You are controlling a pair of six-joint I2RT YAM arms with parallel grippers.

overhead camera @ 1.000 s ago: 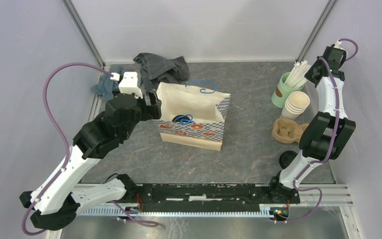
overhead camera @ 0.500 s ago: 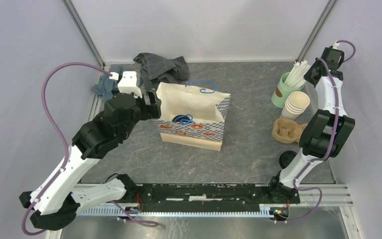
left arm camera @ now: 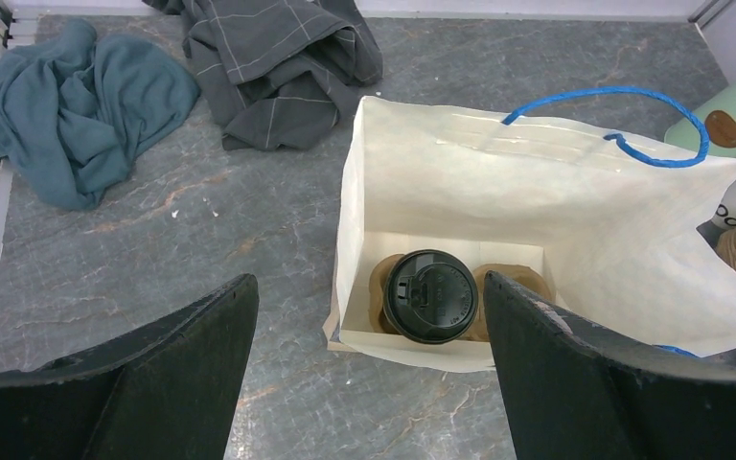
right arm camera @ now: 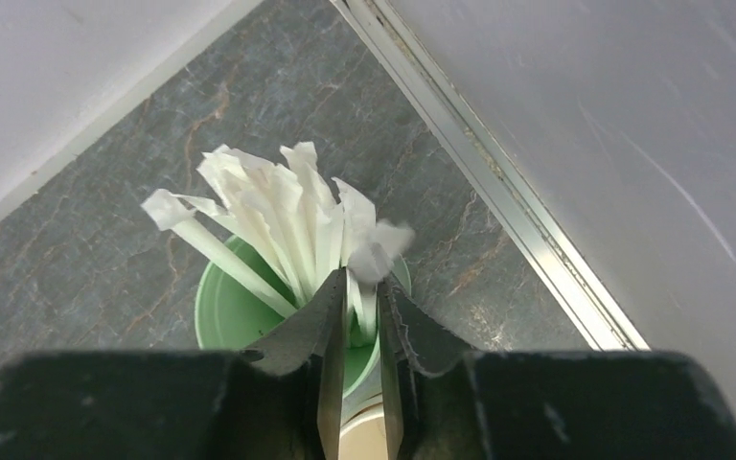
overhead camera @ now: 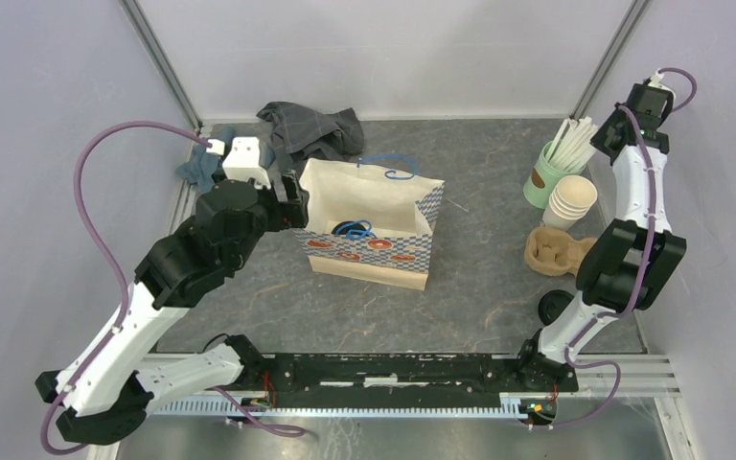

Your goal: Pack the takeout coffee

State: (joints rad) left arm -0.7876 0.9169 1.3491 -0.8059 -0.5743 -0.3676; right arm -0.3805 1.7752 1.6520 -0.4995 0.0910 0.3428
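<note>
The takeout coffee [left arm camera: 430, 296], a cup under a round black lid, stands in a brown carrier at the bottom of the white paper bag [left arm camera: 537, 182]. From the top view the bag [overhead camera: 374, 196] stands upright mid-table and shows the cup's black lid inside. My left gripper [left arm camera: 366, 287] hovers wide open above the bag's left end, holding nothing. At the far right, my right gripper [right arm camera: 362, 283] is slightly open at a white wrapped straw [right arm camera: 359, 259] among the straws standing in the mint-green cup [right arm camera: 240, 316].
A stack of lidless cream cups [overhead camera: 572, 199] stands beside the mint-green cup [overhead camera: 543, 177]. Nearer lie a brown cardboard carrier [overhead camera: 556, 251] and a black lid [overhead camera: 554, 307]. A dark cloth [overhead camera: 311, 129] and a teal cloth [overhead camera: 201, 168] lie at the back left. Blue handles hang on the bag.
The right wrist has stayed nearly in place over the straw cup, and its jaws stay slightly open at the straw. The left arm has barely moved.
</note>
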